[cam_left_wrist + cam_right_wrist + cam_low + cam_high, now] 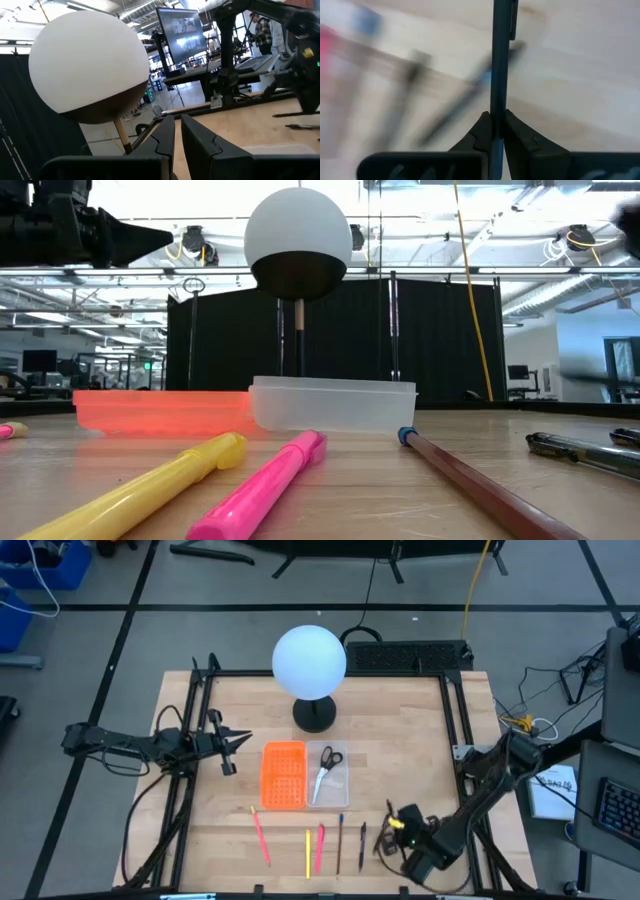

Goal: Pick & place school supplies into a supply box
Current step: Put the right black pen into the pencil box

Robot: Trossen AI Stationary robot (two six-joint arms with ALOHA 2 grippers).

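Note:
The supply box lies mid-table: an orange perforated half (283,776) joined to a clear tray (331,777), in which black-handled scissors (328,762) lie. Near the front edge lie a pink pen (260,836), a yellow one (308,853), another pink one (320,847) and two dark ones (340,843) (362,844). My right gripper (389,831) (497,131) hangs at the front right, shut on a dark pen (500,60). My left gripper (232,748) (178,131) waits above the table's left side, slightly open, holding nothing. My right gripper pinches the dark pen's barrel (496,117) between its two fingers. The fingers slant steeply down from above. The pen runs lengthwise through the gap and sticks out far past the fingertips, its clip end (512,22) away from them, over the table.
A white globe lamp (310,662) on a black foot (315,715) stands behind the box. Black frame rails (452,730) run along the table's left and right sides. In the low view the yellow pen (150,490), pink pen (262,488) and a brown pencil (480,485) lie close in front.

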